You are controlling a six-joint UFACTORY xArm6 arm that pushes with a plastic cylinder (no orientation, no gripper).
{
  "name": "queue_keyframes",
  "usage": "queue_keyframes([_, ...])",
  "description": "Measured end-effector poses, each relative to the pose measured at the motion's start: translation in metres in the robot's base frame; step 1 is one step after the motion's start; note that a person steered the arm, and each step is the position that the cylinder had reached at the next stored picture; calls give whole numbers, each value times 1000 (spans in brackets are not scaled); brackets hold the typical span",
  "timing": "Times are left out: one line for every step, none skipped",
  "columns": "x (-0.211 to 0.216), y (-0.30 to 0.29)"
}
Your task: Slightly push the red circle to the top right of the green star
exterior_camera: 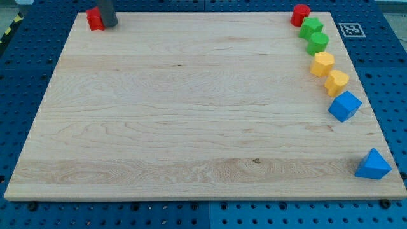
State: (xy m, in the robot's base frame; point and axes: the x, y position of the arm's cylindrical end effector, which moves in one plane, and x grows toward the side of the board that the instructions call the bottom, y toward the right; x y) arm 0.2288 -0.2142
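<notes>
The red circle (300, 14) sits at the view's top right corner of the board. The green star (311, 27) lies just below and to the right of it, and the two touch or nearly touch. My tip (109, 25) is far away at the view's top left corner, right next to the right side of a second red block (95, 19) whose shape I cannot make out. The rod comes down from the view's top edge.
Down the board's right edge below the green star lie a green rounded block (318, 43), two yellow blocks (322, 63) (337, 83), a blue cube-like block (344, 105) and a blue triangular block (372, 165). The wooden board (191, 114) rests on a blue pegboard.
</notes>
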Motion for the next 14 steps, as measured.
queue_keyframes([18,22])
queue_keyframes([89,81])
queue_keyframes([176,135])
queue_keyframes([229,151])
queue_keyframes([229,151])
queue_keyframes([179,170])
queue_keyframes([113,205])
queue_keyframes([51,240])
queue_keyframes([-21,280])
queue_keyframes([-37,291])
queue_keyframes([-36,293])
queue_keyframes([-36,292])
queue_keyframes([-36,292])
queue_keyframes([-35,292])
